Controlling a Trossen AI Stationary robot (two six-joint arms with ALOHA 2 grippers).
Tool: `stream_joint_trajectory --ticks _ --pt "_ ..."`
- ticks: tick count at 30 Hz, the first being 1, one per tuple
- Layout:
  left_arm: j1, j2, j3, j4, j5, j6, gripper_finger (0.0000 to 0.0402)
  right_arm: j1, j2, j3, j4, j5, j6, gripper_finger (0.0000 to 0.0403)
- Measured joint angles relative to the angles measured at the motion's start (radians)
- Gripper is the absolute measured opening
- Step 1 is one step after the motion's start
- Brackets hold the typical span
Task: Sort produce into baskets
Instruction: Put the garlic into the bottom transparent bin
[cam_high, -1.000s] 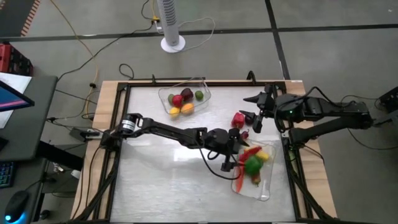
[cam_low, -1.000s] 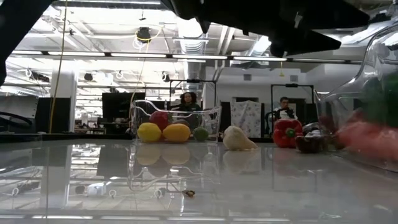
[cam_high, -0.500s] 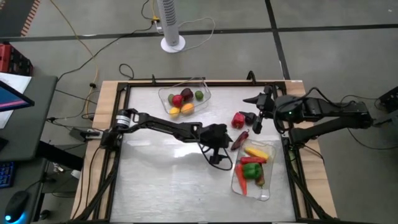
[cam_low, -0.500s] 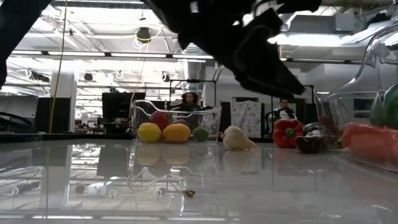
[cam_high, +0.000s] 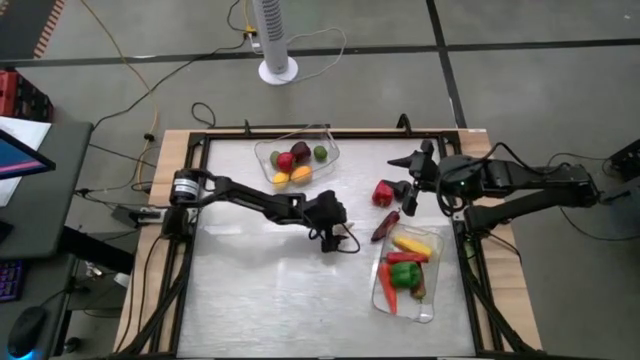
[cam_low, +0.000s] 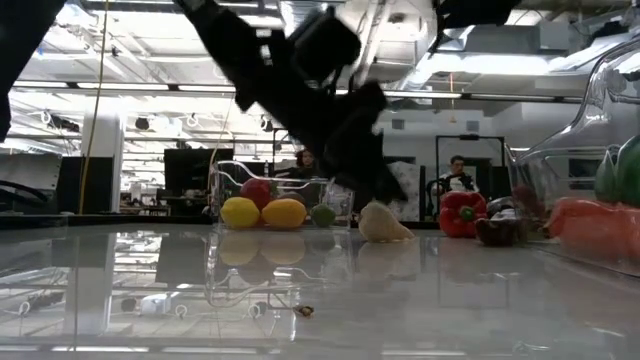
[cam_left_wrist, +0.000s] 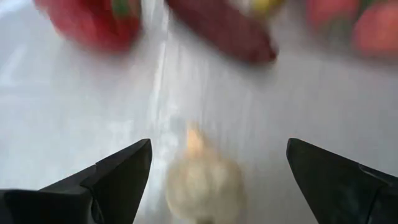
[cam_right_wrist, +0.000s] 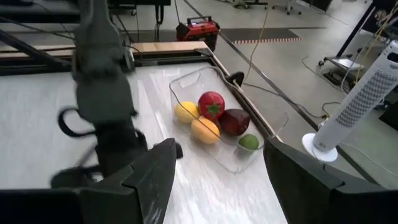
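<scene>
produce: sorted in part; vegetables lie in near basket (cam_high: 405, 275), round fruits in far basket (cam_high: 297, 158), loose pieces on the table (cam_high: 250, 290) between them
near basket: by the table's right edge; holds green pepper (cam_high: 404, 271), carrot (cam_high: 389, 293), yellow piece (cam_high: 413, 245); long and pepper shapes kept together, so probably the vegetable tub
left gripper (cam_high: 330, 215): mid-table, fingers spread wide, grasping nothing; likely lining up on the garlic (cam_left_wrist: 202, 180)
garlic: pale bulb on bare table, apart from both fingers, centred between them in left wrist view
loose pieces: dark red long pepper just beside near basket's corner, red pepper (cam_high: 383, 192) beyond it
right gripper (cam_high: 410, 180): waits near the red pepper, jaws parted about halfway, nothing in them
far basket: red apple (cam_right_wrist: 211, 104), two yellow fruits, dark one, green lime (cam_right_wrist: 249, 142)
view gaps: high view hides garlic under the left arm; low view (cam_low: 383, 223) and left wrist show it; right wrist shows far basket's contents clearly
</scene>
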Motion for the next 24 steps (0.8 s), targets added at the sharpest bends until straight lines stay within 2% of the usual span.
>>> stream_joint_trajectory --ticks 5,9,19,24 --pt "0.003 0.026 -0.003 0.01 -0.019 0.017 0.0355 0.013 0.0 0.0 0.004 0.0 -0.003 0.0272" --pt "0.003 0.048 -0.004 0.011 -0.023 0.024 0.0335 0.011 0.0 0.0 0.006 0.0 -0.003 0.0272" --pt "0.003 0.053 -0.003 0.004 -0.04 0.023 0.0213 0.011 0.0 0.0 0.012 0.0 -0.007 0.0272" --pt "0.003 0.053 -0.003 0.007 -0.035 0.013 0.017 0.01 0.0 0.0 0.011 0.0 -0.009 0.0272"
